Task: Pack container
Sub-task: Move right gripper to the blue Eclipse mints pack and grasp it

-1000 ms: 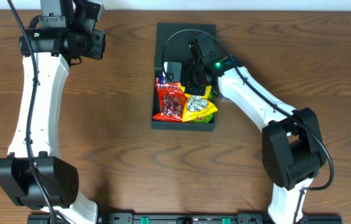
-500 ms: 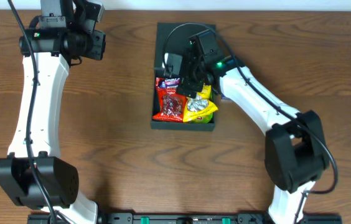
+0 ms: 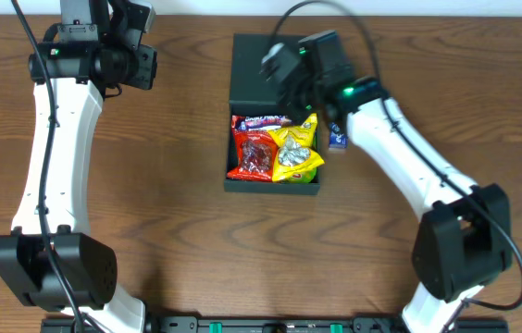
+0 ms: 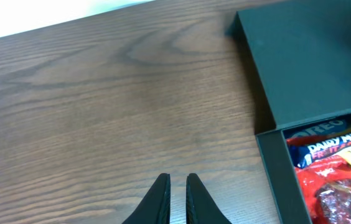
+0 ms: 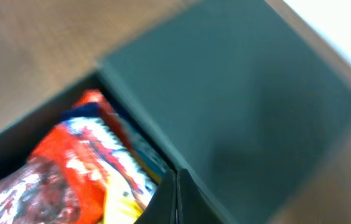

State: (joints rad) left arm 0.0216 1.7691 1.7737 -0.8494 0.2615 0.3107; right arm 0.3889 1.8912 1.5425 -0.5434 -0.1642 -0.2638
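The container (image 3: 272, 180) sits mid-table, lid (image 3: 261, 69) laid open behind it, red and yellow snack packets (image 3: 275, 148) inside. Closing it looks left. Right tool (image 5: 175, 186) and left tool (image 4: 177, 186) are both pinched closed, empty.

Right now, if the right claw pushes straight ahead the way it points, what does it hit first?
Probably the container's open lid: the right claw, fingers together, points at the lid's edge just past the snack packets. The view is blurred, so depth is uncertain.
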